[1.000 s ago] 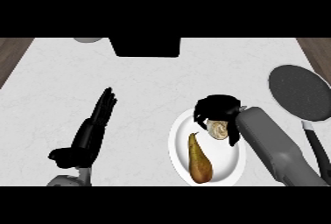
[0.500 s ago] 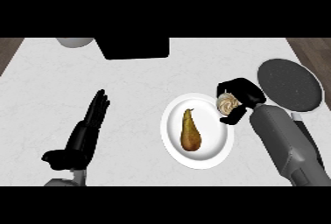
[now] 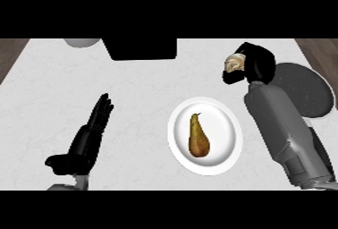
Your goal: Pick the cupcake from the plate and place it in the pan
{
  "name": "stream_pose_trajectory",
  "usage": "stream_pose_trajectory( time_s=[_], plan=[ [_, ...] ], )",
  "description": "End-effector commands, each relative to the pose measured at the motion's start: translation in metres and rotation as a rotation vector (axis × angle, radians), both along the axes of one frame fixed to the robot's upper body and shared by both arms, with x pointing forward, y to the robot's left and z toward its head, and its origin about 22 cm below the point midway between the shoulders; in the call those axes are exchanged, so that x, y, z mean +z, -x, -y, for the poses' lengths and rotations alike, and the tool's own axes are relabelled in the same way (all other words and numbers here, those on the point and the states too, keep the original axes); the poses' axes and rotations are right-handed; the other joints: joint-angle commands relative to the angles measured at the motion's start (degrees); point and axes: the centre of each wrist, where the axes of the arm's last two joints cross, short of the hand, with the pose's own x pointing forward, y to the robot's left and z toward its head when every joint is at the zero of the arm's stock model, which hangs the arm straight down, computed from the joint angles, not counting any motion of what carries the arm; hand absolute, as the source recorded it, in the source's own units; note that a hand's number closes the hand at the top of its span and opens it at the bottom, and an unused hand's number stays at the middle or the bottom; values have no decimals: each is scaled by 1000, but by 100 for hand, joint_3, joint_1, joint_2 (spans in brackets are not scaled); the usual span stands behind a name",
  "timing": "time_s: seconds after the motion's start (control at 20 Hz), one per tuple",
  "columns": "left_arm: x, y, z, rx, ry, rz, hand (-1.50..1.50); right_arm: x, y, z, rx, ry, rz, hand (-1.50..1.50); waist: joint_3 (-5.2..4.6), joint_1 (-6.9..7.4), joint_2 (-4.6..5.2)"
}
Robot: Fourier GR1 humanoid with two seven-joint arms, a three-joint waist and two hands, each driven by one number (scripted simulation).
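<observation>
Right hand [image 3: 256, 62]: curling round the cupcake [image 3: 233, 62], upper right, just left of the pan [image 3: 305, 89].
Left hand [image 3: 89, 136]: resting lower left, fingers lying straight.
Plate [image 3: 221, 120]: sitting centre, carrying a pear [image 3: 198, 137].

White marbled counter [image 3: 145, 85], brown wood [image 3: 8, 51] at corners

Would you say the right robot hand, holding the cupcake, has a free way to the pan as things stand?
Probably yes. The right robot hand is curled round the cupcake just beside the pan, with nothing between them; the plate lies lower in view.
</observation>
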Motion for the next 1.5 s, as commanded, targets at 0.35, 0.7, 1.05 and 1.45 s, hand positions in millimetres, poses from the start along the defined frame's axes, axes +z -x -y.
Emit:
stream_pose_trajectory(
  time_s=[0.35, 0.7, 1.05, 1.45],
  plan=[
    [7, -7, -6, -21, 8, -2, 0, 29, 18, 8, -403, -176, 215, 150, 23, 80, 68],
    [9, -6, 11, -41, 30, 18, 0, -13, 26, 67, -523, -112, 301, 150, 27, 231, 121],
    [6, -20, 18, -48, 14, 25, 0, 2, 30, 154, -630, 71, 385, 150, 29, 250, 146],
    [11, -6, 3, -75, 28, 34, 0, -18, 57, 222, -712, 35, 493, 150, 50, 432, 201]
  ],
)
